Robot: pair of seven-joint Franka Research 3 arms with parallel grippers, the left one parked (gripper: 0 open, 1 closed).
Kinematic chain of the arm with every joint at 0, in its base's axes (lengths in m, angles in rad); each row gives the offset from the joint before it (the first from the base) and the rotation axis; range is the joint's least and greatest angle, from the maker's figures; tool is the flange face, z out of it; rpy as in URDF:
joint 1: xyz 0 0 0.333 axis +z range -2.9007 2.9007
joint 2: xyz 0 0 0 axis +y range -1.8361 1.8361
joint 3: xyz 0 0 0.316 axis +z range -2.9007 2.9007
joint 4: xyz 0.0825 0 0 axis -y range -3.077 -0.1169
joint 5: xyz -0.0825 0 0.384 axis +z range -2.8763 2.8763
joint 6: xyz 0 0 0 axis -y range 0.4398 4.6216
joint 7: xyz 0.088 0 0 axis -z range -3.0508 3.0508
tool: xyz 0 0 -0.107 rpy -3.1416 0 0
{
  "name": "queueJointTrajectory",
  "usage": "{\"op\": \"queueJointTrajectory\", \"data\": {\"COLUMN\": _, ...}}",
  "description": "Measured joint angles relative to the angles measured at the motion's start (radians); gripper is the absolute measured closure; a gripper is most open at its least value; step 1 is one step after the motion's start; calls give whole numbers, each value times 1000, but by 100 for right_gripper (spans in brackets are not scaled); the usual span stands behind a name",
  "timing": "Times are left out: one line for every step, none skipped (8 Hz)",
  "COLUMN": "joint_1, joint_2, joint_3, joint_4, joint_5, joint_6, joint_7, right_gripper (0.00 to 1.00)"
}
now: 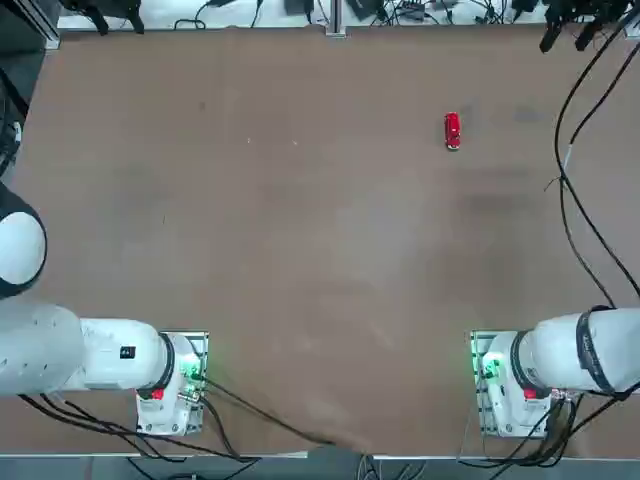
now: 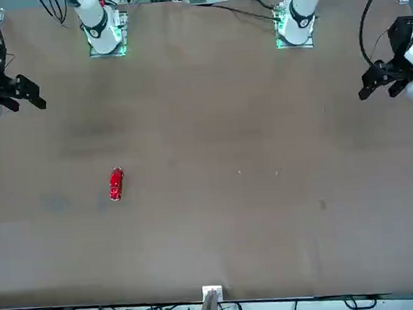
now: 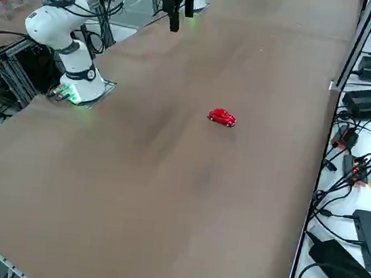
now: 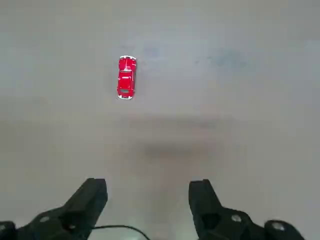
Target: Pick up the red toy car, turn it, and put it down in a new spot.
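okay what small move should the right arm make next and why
Probably carry the open, empty right claw forward over the red toy car and start lowering. The car lies alone on the table, untouched, well ahead of the fingers.

Toy car [image 1: 452, 131] alone on table [image 1: 300, 250], far half, right of centre, right gripper [image 4: 148, 197] apart above it, fingers spread

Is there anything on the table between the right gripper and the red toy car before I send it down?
Nothing visible. The red toy car sits alone on the bare brown table. The right gripper is open, above the table and apart from the car, with only empty tabletop between them in the wrist view.
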Motion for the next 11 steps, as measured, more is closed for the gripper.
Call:
{"op": "queueJointTrajectory", "data": {"joint_1": 0, "joint_2": 0, "joint_3": 0, "joint_4": 2, "joint_5": 6, "joint_6": 0, "joint_7": 0, "right_gripper": 0}}
{"op": "queueJointTrajectory", "data": {"joint_1": 0, "joint_2": 3, "joint_3": 0, "joint_4": 7, "joint_5": 10, "joint_6": -1, "joint_7": 0, "right_gripper": 0}}
{"op": "queueJointTrajectory", "data": {"joint_1": 0, "joint_2": 7, "joint_3": 0, "joint_4": 12, "joint_5": 10, "joint_6": -1, "joint_7": 0, "right_gripper": 0}}
{"op": "queueJointTrajectory", "data": {"joint_1": 0, "joint_2": 12, "joint_3": 0, "joint_4": 15, "joint_5": 11, "joint_6": -2, "joint_7": 0, "right_gripper": 0}}
{"op": "queueJointTrajectory", "data": {"joint_1": 0, "joint_2": 15, "joint_3": 0, "joint_4": 17, "joint_5": 11, "joint_6": -2, "joint_7": 0, "right_gripper": 0}}
{"op": "queueJointTrajectory", "data": {"joint_1": 0, "joint_2": 16, "joint_3": 0, "joint_4": 18, "joint_5": 11, "joint_6": -2, "joint_7": -1, "right_gripper": 0}}
{"op": "queueJointTrajectory", "data": {"joint_1": 0, "joint_2": 18, "joint_3": 1, "joint_4": 20, "joint_5": 11, "joint_6": -4, "joint_7": -2, "right_gripper": 0}}
{"op": "queueJointTrajectory", "data": {"joint_1": 1, "joint_2": 20, "joint_3": 2, "joint_4": 23, "joint_5": 11, "joint_6": -8, "joint_7": -2, "right_gripper": 0}}
{"op": "queueJointTrajectory", "data": {"joint_1": 1, "joint_2": 21, "joint_3": 2, "joint_4": 24, "joint_5": 11, "joint_6": -16, "joint_7": -2, "right_gripper": 0}}
{"op": "queueJointTrajectory", "data": {"joint_1": 1, "joint_2": 22, "joint_3": 2, "joint_4": 24, "joint_5": 11, "joint_6": -32, "joint_7": -2, "right_gripper": 0}}
{"op": "queueJointTrajectory", "data": {"joint_1": 0, "joint_2": 22, "joint_3": 2, "joint_4": 24, "joint_5": 11, "joint_6": -52, "joint_7": -2, "right_gripper": 0}}
